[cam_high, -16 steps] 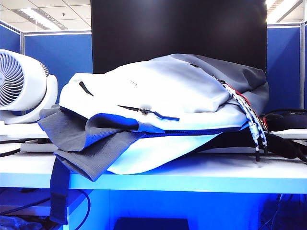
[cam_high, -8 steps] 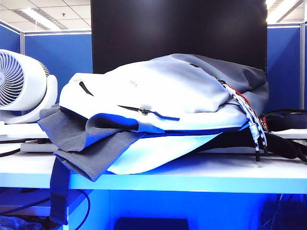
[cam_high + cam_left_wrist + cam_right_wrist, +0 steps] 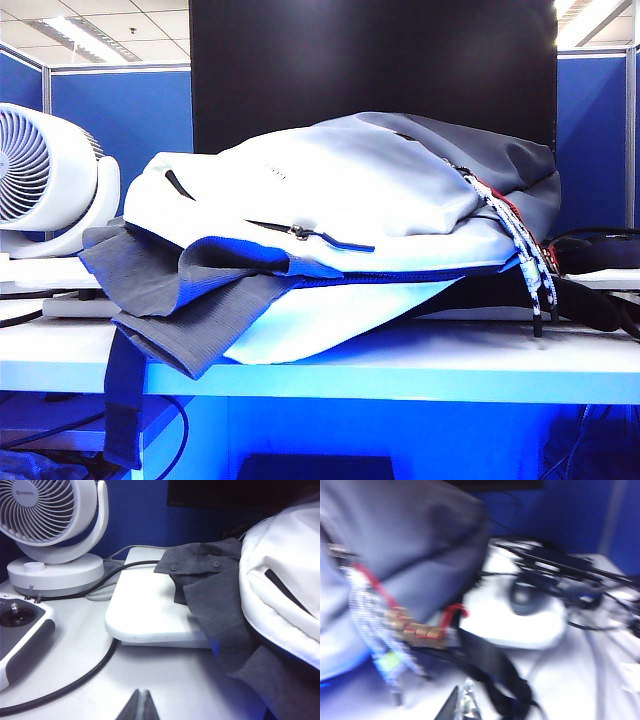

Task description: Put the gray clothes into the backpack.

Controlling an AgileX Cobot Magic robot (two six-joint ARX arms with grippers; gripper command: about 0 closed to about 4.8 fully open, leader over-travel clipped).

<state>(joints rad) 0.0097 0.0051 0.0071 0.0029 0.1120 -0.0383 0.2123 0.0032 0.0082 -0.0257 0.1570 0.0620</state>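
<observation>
The backpack (image 3: pixel 350 200), white and light gray with a darker gray panel, lies on its side on the white table (image 3: pixel 400 365). The gray clothes (image 3: pixel 170 290) hang out of its open side at the left, draping over the table edge. Neither gripper shows in the exterior view. My left gripper (image 3: pixel 142 702) is shut with nothing in it, low over the table a short way from the gray clothes (image 3: pixel 215 600) and the backpack (image 3: pixel 285 575). The right wrist view is blurred. There my right gripper (image 3: pixel 462 702) is shut and empty, beside the backpack's gray panel (image 3: pixel 410 540) and speckled cords (image 3: pixel 370 625).
A white fan (image 3: pixel 45 180) stands at the table's left, with the fan (image 3: pixel 50 525), a black cable (image 3: pixel 75 680), a white board (image 3: pixel 150 610) and a gray-and-white device (image 3: pixel 20 635) near my left gripper. Black straps (image 3: pixel 490 665) and tangled cables (image 3: pixel 560 575) lie by my right gripper.
</observation>
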